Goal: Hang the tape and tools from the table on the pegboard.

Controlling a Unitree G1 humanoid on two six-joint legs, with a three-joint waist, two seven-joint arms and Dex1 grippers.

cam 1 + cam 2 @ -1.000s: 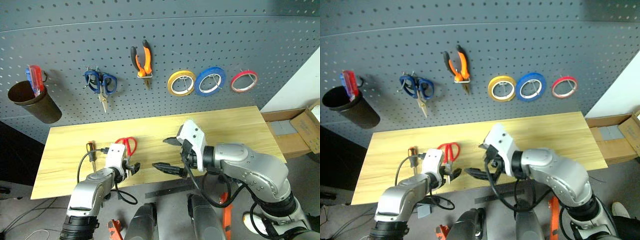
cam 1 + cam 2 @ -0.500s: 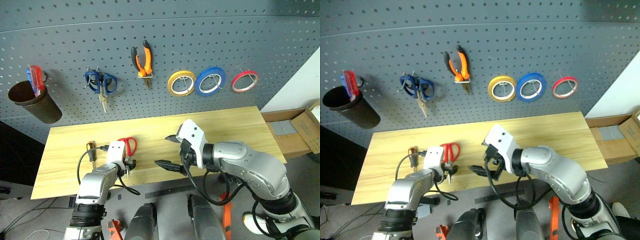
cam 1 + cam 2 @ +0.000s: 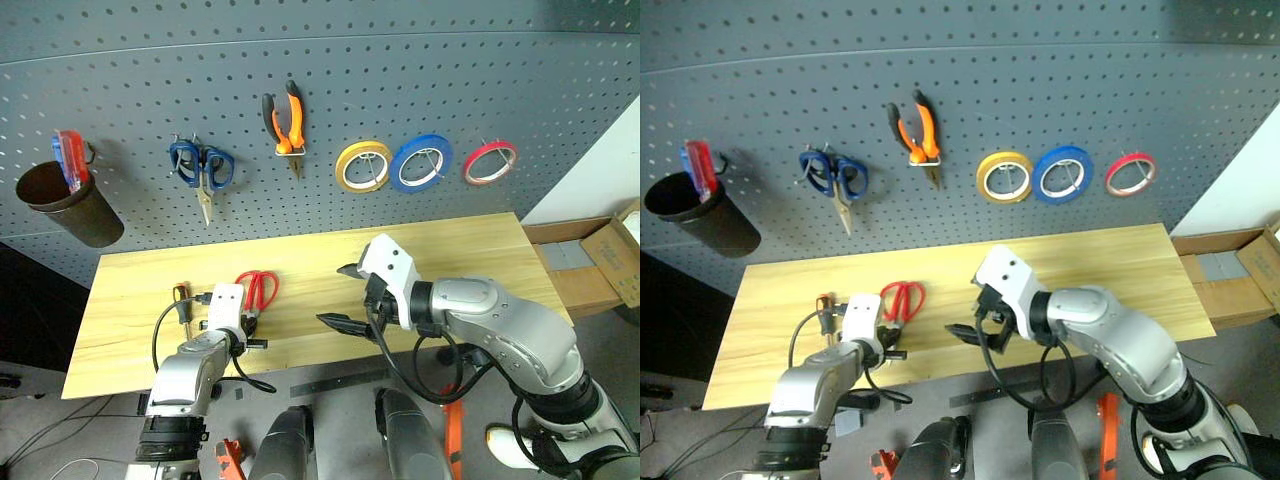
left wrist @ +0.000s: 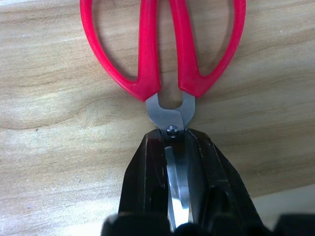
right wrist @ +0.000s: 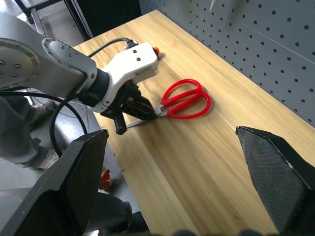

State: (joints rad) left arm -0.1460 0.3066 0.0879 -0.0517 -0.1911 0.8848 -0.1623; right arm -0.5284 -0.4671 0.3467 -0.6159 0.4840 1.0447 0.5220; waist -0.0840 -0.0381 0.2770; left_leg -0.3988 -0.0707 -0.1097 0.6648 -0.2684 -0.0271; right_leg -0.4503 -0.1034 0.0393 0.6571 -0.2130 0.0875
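While the left tool (image 4: pixel 178 167) is clamping the blades of the red-handled scissors (image 3: pixel 257 289), just below the pivot, the scissors are lying flat on the desk (image 3: pixel 470 260) near its front edge, handles toward the pegboard (image 3: pixel 400 70). So the pick-up of the scissors is the step in hand; next they need lifting clear and carrying up to a free hook, a handle loop going over it. The right tool (image 3: pixel 345 297) is hovering above the desk's middle, spread wide and carrying nothing. A second ago the left tool was standing wide around the blades; since then it has been pinching down. The screwdriver (image 3: pixel 181 298) is waiting beside.
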